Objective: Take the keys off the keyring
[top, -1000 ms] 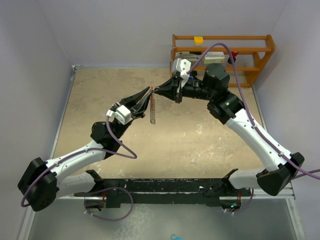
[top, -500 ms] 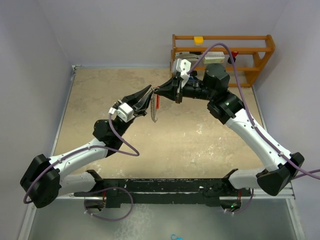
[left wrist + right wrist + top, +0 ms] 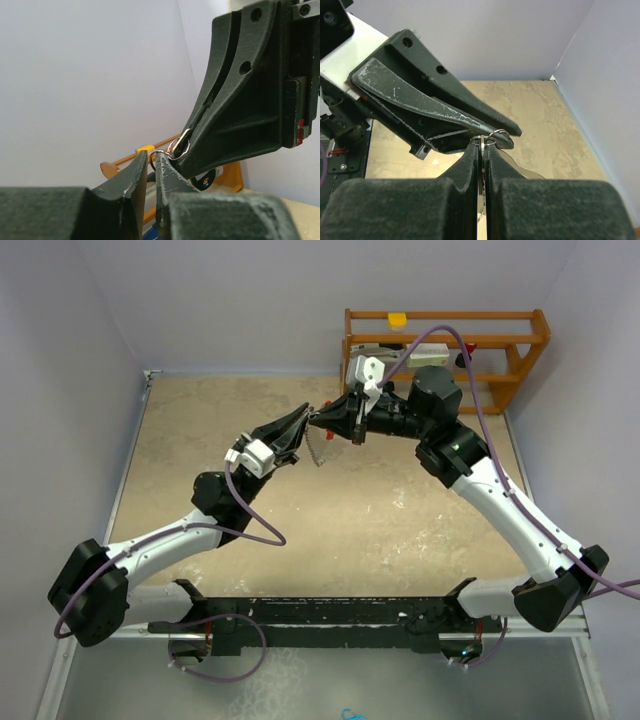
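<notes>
Both grippers meet tip to tip above the table's far middle. My right gripper [image 3: 318, 421] [image 3: 482, 142] is shut on a flat silver part of the keyring, with a small wire ring [image 3: 483, 139] lying across its tips. My left gripper [image 3: 305, 419] [image 3: 151, 155] has its jaws a narrow gap apart, pinching a thin wire ring [image 3: 154, 152] linked to that one. The keyring's silvery chain [image 3: 321, 449] hangs below the meeting point. A dark round thing sits on the rack behind the right gripper, and a silver blade [image 3: 520, 169] shows beside its fingers. The red strip is partly hidden.
An orange wooden rack [image 3: 445, 340] stands at the back right behind the right arm, with a yellow block [image 3: 398, 319] on top. Purple walls close in the tan tabletop [image 3: 200, 450] on three sides. Purple cables loop over both arms.
My left arm has pushed up and right against the right gripper's tips. The hanging chain has swung and drawn up shorter, and the red strip seen earlier now shows only partly.
</notes>
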Controlling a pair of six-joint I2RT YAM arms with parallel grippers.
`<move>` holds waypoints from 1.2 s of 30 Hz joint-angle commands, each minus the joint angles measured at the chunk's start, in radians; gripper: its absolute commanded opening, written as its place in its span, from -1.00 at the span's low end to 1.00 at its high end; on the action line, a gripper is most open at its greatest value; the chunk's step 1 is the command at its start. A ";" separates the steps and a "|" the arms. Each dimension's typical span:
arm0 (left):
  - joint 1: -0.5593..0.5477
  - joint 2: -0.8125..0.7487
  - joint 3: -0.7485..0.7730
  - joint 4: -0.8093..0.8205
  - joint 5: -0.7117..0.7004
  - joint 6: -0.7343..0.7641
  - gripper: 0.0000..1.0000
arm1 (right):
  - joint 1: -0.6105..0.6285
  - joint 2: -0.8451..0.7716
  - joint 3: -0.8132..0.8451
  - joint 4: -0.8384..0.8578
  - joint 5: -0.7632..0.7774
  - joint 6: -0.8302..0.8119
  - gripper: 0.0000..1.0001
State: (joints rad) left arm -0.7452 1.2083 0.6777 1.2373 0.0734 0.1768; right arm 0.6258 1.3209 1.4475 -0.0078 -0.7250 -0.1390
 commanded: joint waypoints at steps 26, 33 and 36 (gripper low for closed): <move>0.003 -0.022 -0.013 0.202 -0.001 0.013 -1.00 | 0.008 -0.083 -0.038 0.065 0.035 -0.036 -1.00; 0.003 -0.017 -0.023 0.227 -0.004 0.004 -1.00 | 0.008 -0.084 -0.047 0.070 0.032 -0.037 -1.00; 0.004 -0.019 -0.034 0.254 -0.004 0.000 -1.00 | 0.008 -0.083 -0.050 0.073 0.032 -0.035 -1.00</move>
State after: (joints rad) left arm -0.7425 1.2106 0.6552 1.3823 0.0975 0.1940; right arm 0.6304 1.2758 1.3987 0.0116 -0.6983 -0.1677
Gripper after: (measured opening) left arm 0.006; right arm 0.026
